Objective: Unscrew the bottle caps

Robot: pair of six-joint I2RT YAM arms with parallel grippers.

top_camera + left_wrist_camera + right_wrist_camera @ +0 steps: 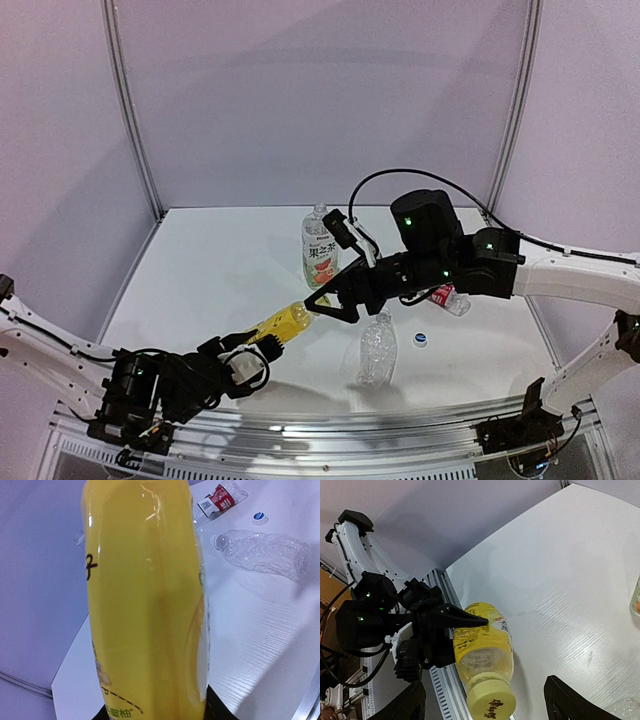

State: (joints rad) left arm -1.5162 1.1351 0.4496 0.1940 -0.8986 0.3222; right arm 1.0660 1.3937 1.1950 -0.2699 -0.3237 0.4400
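Yellow cap (492, 705) sits on the yellow bottle (482, 652). The left gripper (465, 630) clamps this bottle around its body and holds it level above the near edge of the desk (220, 270), neck aimed at the right gripper (325, 303). I judge that this pose braces the bottle against twisting. The right jaws stand wide, one on each side of the cap, touching neither side.

A fruit-label bottle (319, 245) stands upright farther back, uncapped. A clear plain bottle (377, 352) lies flat, crumpled and empty, mouth open, with a blue-and-white cap (422, 340) loose beside it. A red-label bottle (447, 298) lies half hidden behind the right arm. Whether the yellow one holds liquid is hard to tell.
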